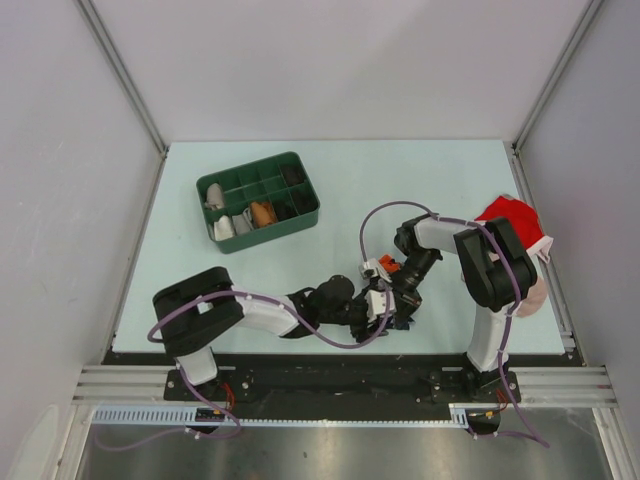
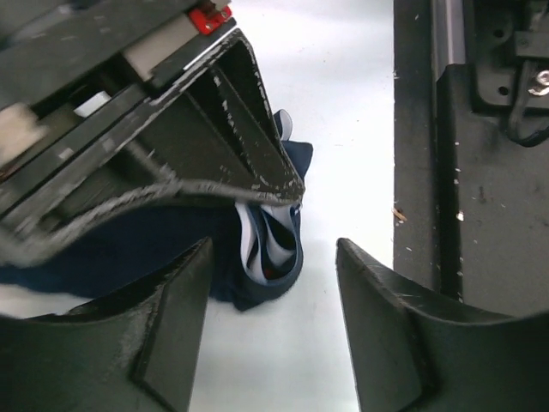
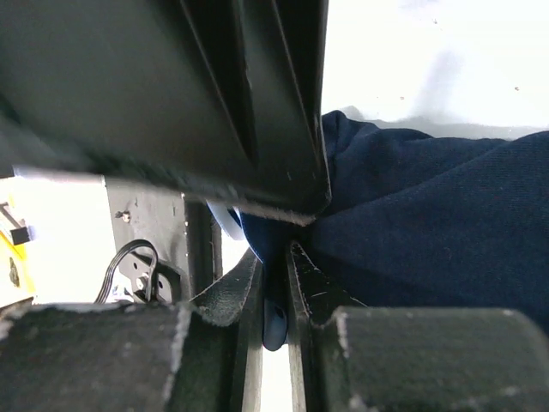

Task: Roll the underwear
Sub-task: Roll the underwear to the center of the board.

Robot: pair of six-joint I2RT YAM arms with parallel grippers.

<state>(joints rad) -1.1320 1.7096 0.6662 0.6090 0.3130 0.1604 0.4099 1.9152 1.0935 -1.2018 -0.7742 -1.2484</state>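
The underwear (image 2: 268,249) is a bunched navy-blue cloth with a white and blue waistband, lying on the pale table near its front edge. In the top view both grippers cover it. My left gripper (image 2: 274,283) is open and empty, its fingers set just short of the waistband loop. It shows in the top view (image 1: 376,306) too. My right gripper (image 3: 276,257) is shut on a fold of the navy fabric (image 3: 429,223), with a bit of cloth poking out between the fingers. In the top view the right gripper (image 1: 398,296) touches against the left one.
A green compartment tray (image 1: 299,178) with several small rolled items stands at the back left. A red cloth (image 1: 512,214) and a beige-pink cloth (image 1: 536,296) lie at the right edge behind the right arm. The black front rail (image 2: 480,172) is close by.
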